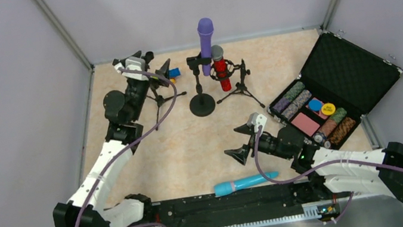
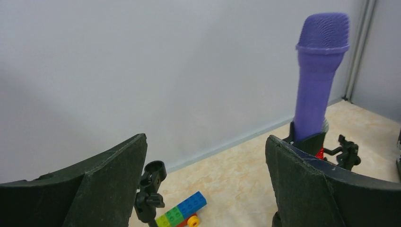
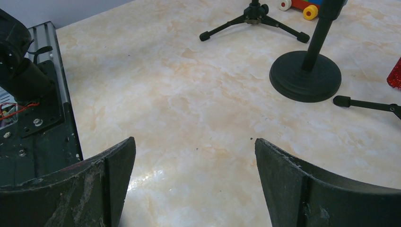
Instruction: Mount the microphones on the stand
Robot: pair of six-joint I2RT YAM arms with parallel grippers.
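Top view only: light-blue mic (image 1: 246,183) lies flat on the table (image 1: 192,145) at the near edge, just ahead of the arm bases. Neither wrist cam catches it.

Purple mic (image 1: 207,43) is upright, head up, clipped in the round-base stand (image 1: 202,104). Red mic (image 1: 220,67) sits head up in the tripod stand (image 1: 238,84) just right of it (left wrist cam shows only a red sliver behind the purple one's clip). A small tripod (image 1: 161,95) stands right at the left gripper (image 1: 157,67).

Left wrist cam: jaws spread wide, nothing gripped. The small tripod's clip sits just inside the left finger, and a toy brick car (image 2: 187,208) is on the floor beyond.

Right gripper (image 1: 238,143): jaws also wide apart, holding nothing, over bare table right of centre, apart from the light-blue mic.

Chip case (image 1: 355,66) is open at the right. Inside: rows of poker chips (image 1: 294,101), a pink card block, and blue and yellow discs.
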